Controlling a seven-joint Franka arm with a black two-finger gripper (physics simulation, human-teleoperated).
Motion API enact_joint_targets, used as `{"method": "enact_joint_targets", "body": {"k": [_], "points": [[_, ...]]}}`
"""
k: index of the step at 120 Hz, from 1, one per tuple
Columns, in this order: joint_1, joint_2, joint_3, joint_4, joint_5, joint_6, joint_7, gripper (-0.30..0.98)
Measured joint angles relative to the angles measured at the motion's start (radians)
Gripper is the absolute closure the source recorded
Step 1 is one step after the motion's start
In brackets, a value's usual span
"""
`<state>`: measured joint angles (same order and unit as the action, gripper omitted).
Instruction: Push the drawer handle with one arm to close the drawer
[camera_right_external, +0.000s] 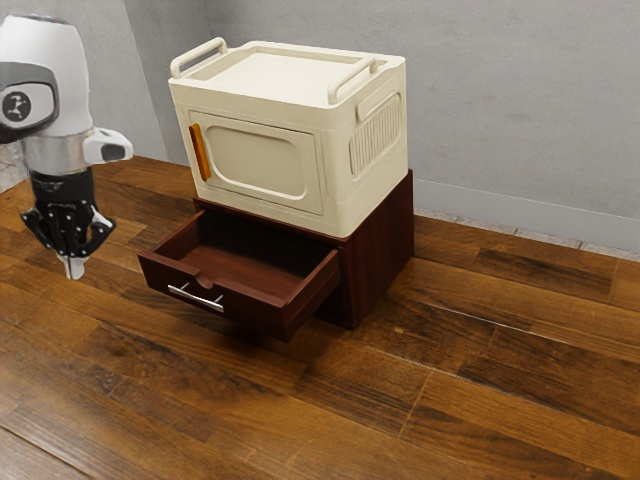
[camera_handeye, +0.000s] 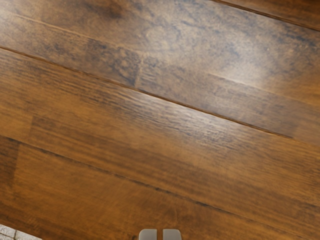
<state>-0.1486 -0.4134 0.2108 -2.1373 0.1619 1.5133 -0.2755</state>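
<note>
My gripper (camera_right_external: 73, 267) hangs at the exterior view's left, pointing down, its two fingertips close together and holding nothing. In the wrist view the tips of the gripper (camera_handeye: 160, 234) stand side by side at the lower edge, over bare wood. The dark red-brown drawer (camera_right_external: 222, 308) is pulled well out of its cabinet (camera_right_external: 377, 254). On its front is a silver bar handle (camera_right_external: 195, 297). A gap separates the gripper from the drawer front, with the fingertips toward the exterior view's left of the handle and not touching it.
A cream box (camera_right_external: 340, 170) with two top rails and an orange door handle (camera_right_external: 200, 152) sits on the cabinet. Wooden planks (camera_right_external: 480, 370) spread around the cabinet, and a grey wall (camera_right_external: 520, 100) stands behind it.
</note>
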Motion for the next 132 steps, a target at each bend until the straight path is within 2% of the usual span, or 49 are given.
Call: {"method": "enact_joint_targets", "body": {"k": [42,96,132], "points": [[-0.003,0.020,-0.002,-0.222,0.023,0.293,-0.046,0.79],[-0.013,0.219,0.001,-0.232,0.048,0.695,-0.074,0.79],[-0.049,0.258,0.000,-0.232,0.077,0.846,-0.082,0.79]]}}
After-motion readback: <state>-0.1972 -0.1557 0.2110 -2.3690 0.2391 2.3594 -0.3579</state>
